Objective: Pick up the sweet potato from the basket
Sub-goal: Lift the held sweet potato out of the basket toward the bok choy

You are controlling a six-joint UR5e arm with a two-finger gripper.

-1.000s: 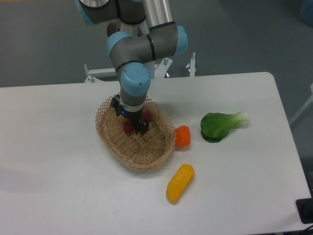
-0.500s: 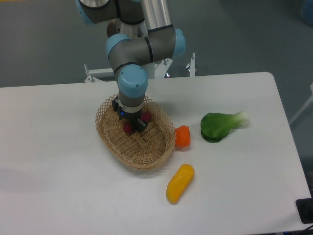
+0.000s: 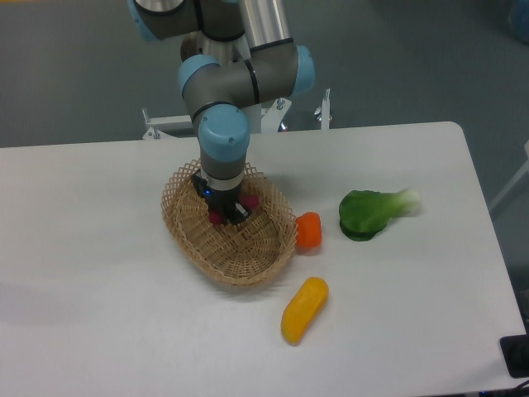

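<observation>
Right now the tool (image 3: 227, 212) is down inside the basket (image 3: 198, 248). The basket is oval and tan, made of woven strips, and it sits on the white counter (image 3: 99, 273), a bit left of the middle. The arm (image 3: 225, 136) comes down from the far side and points almost straight down into it.

The sweet potato (image 3: 216, 217) is in the basket too. It is dark red. Only small bits of it show, one on the left of the tool and one on the right. The rest is hidden behind the black tool. The tool's two fingers sit close on each side of the sweet potato and seem to be closed on it. You cannot tell if the sweet potato rests on the basket floor or is a little bit up.

Just to the right of the basket lies a small orange piece (image 3: 308, 230). Near to us, below that, lies a long yellow pepper (image 3: 304, 308), tilted. Farther right is a green leafy vegetable (image 3: 374, 212) with a pale stem end. These three all lie on the counter, apart from each other.
</observation>
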